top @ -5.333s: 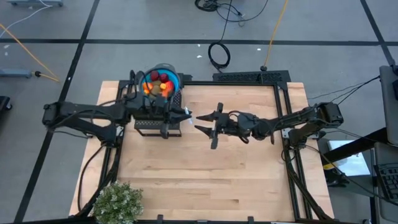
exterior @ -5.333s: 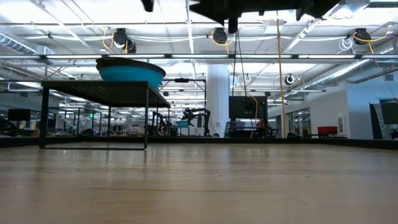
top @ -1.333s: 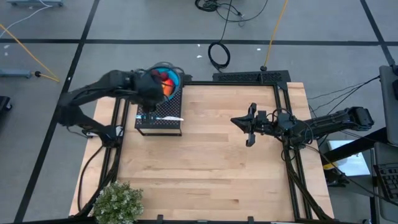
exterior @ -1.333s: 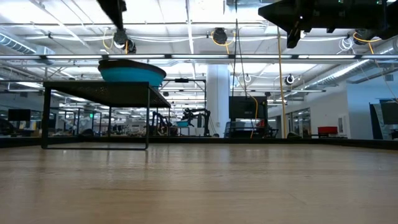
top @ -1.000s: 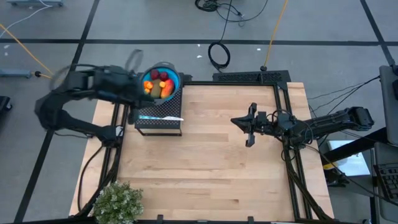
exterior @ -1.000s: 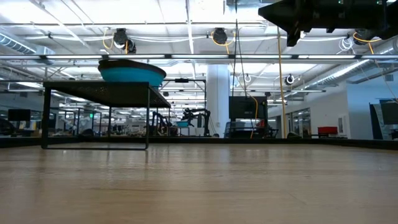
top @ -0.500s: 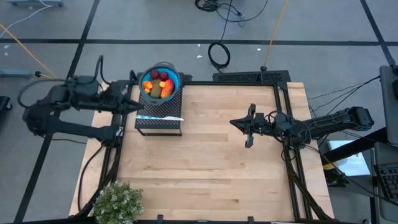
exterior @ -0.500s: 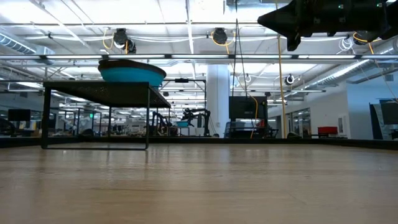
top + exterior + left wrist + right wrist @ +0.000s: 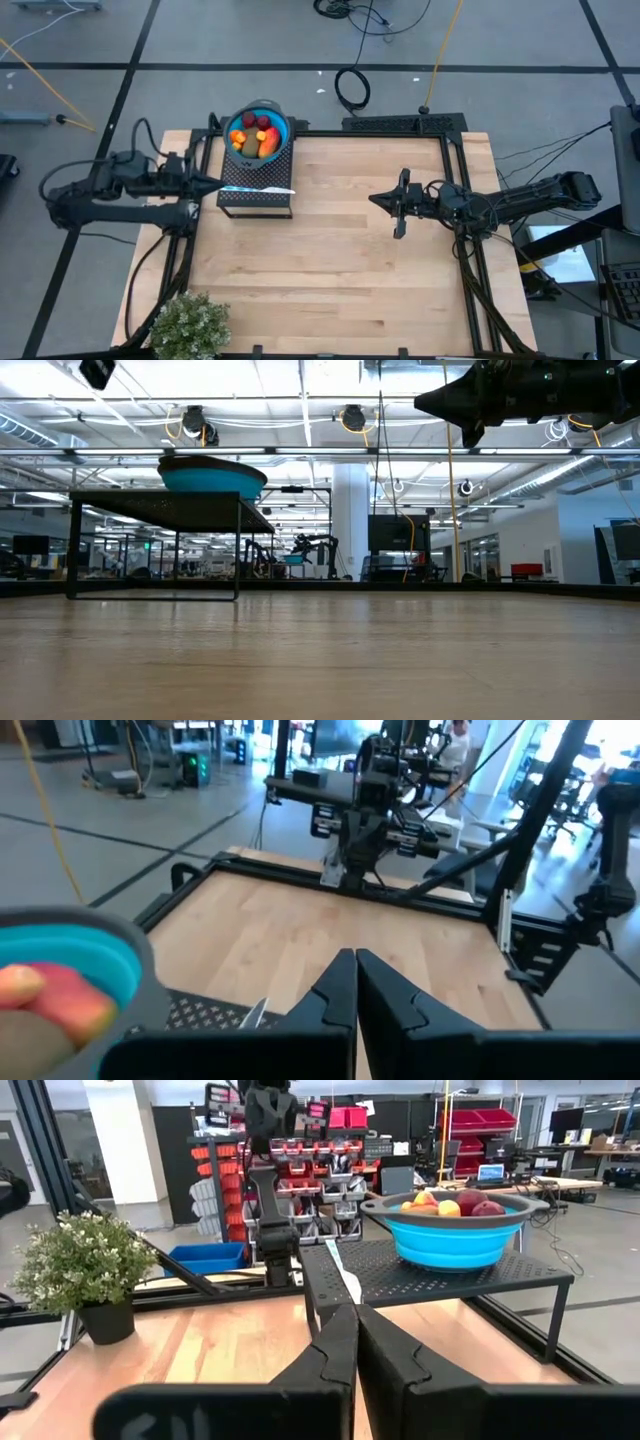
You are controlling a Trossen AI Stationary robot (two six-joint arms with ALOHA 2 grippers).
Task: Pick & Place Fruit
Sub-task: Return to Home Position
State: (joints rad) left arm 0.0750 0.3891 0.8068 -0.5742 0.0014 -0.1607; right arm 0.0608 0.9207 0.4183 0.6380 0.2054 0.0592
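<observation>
I record the left claw (image 9: 216,184) withdrawn from the shelf (image 9: 262,205) to the left edge of the surface (image 9: 340,285), shut and empty like the right claw (image 9: 377,199), while the fruit (image 9: 256,137) sits in the blue bowl (image 9: 287,128) on that shelf; placing appears complete.

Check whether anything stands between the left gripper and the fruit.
Nothing visible does. The left gripper hangs shut beside the shelf, higher than the bowl in the low view. The fruit lies uncovered in the bowl, only its rim around it. The right gripper waits, shut, over mid-table.
</observation>
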